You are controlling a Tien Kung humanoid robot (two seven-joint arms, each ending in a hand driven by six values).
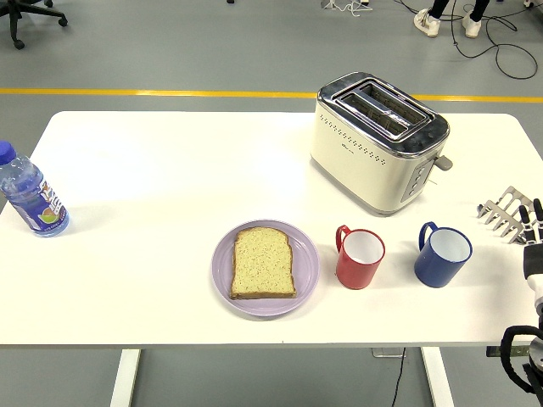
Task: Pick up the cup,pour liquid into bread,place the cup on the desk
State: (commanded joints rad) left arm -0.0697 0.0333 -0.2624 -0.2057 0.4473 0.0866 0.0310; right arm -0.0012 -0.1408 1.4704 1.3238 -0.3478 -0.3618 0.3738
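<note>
A slice of bread (264, 263) lies flat on a lilac plate (307, 270) near the front edge of a white table (170, 186). Just right of the plate stands a red cup (359, 258), upright, its handle turned toward the plate; a blue cup (442, 255) stands upright beside it, further right, handle on its left. Neither cup is touched. At the picture's right edge, the robot's right hand (512, 214) hovers over the table with its black fingers (501, 210) pointing up and holding nothing. The blue cup sits near those fingers, lower and to their left, with a clear gap between; the red cup is further off. Behind the cups stands a cream two-slot toaster (378, 142). A plastic bottle (30, 194) with a purple cap stands at the table's far left.
</note>
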